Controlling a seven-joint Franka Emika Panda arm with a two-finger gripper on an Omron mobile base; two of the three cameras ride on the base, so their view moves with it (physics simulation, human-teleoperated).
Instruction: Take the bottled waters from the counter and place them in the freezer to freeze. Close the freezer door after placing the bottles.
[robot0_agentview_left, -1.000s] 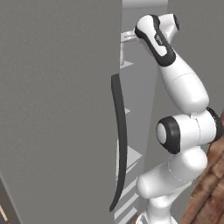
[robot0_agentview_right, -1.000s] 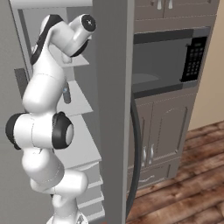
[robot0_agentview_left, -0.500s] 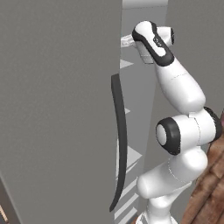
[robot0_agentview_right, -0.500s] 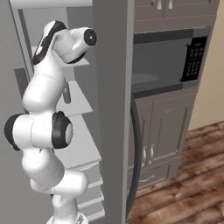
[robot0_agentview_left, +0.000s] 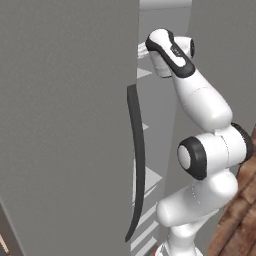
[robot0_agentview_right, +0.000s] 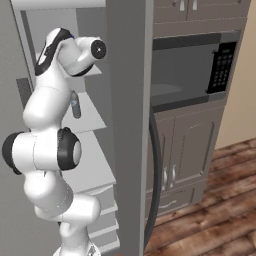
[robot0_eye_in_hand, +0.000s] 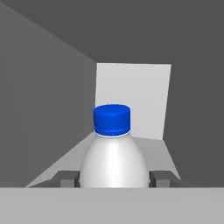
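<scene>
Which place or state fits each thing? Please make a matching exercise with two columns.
Things:
1. white bottle
2. grey bottle
3. freezer door
4. microwave

Places or states:
A. standing on a freezer shelf
B. swung open
C. held in the hand
D. built in above the cabinet doors

Pairs: 1-C, 2-A, 3-B, 4-D

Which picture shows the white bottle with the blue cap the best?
The hand view does. The whitish bottle sits front and centre there, upright between the tool's two fingertips, blue cap on top, inside the freezer. In the right base view I can see a darker bottle on a shelf, beside the arm.
</scene>
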